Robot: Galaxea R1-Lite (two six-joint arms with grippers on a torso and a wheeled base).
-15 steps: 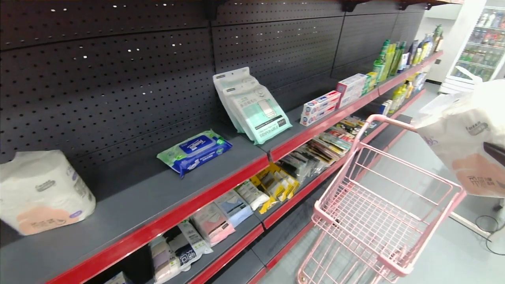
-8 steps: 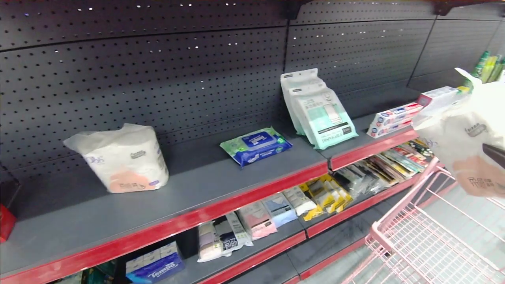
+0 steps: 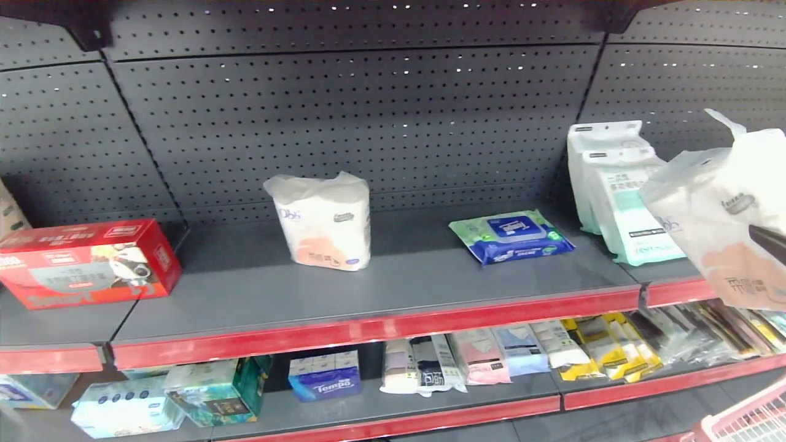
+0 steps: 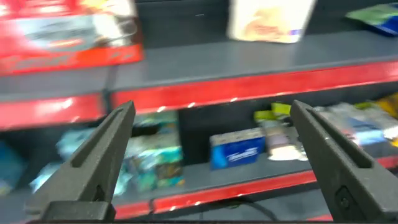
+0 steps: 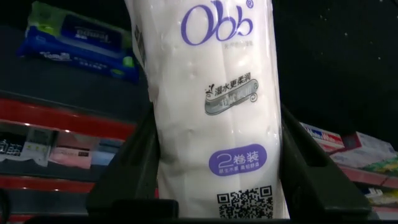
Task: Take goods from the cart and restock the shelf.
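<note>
Gently: my right fingers (image 5: pixel 130 168) clamp the tissue pack (image 3: pixel 731 221), left fingers (image 4: pixel 106 149) apart; I'd stand it beside the center-frame pack (image 3: pixel 322 221).

I had bare shelf (image 3: pixel 424 276) to pass over between the standing roll pack (image 3: pixel 322 221) and the flat wipes pack (image 3: pixel 511 236), and more between that roll pack and the red box (image 3: pixel 86 261), while upright pouches (image 3: pixel 620 190) blocked the right, past the tissue pack (image 3: pixel 724 215) in my right hand (image 5: pixel 217 168).
</note>
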